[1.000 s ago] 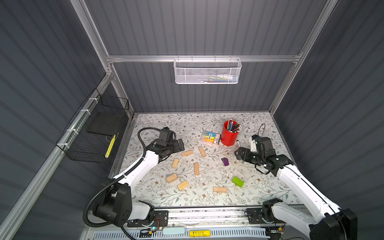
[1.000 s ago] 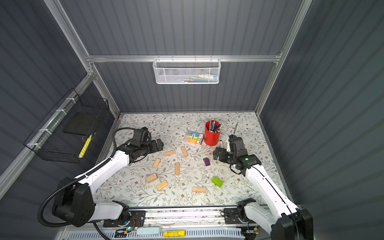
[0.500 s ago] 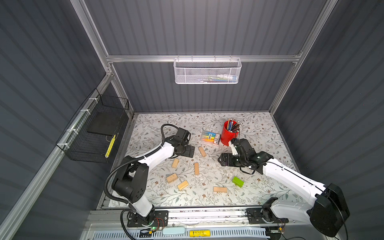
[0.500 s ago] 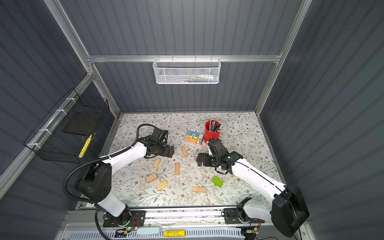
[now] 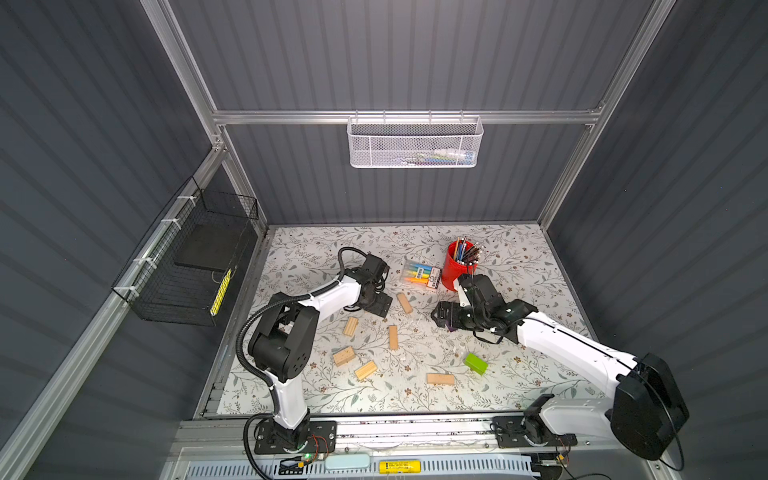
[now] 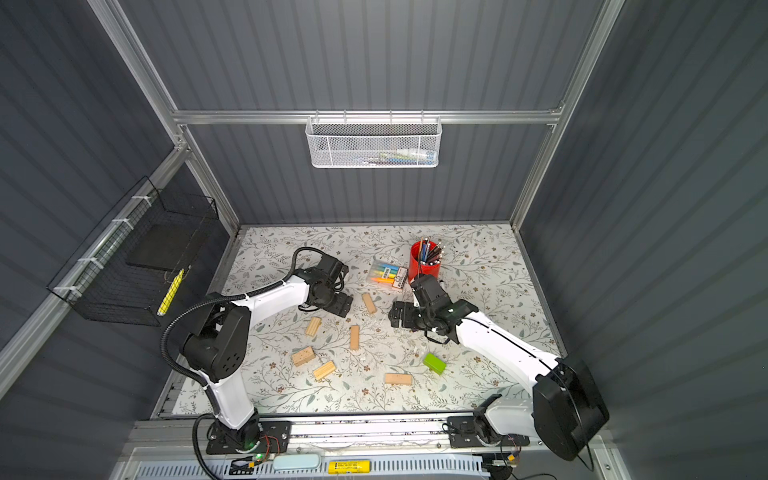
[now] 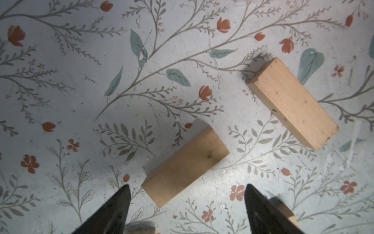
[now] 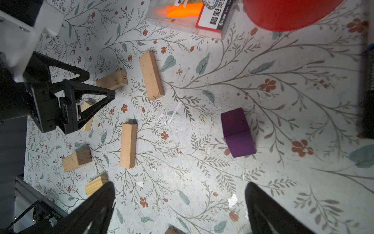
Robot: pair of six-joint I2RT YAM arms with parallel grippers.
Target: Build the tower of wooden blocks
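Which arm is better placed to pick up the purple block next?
Right. The right gripper is open, with the purple block just ahead of its jaws. The left gripper is farther off, open over a tan block.

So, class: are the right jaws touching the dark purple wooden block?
Apart: right wrist view shows bare floral mat between jaws and purple block.

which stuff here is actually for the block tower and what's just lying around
For the job: tan wood blocks, green block, purple block.

Just lying about: red pencil cup, highlighter pack, white mesh basket, black wire basket.
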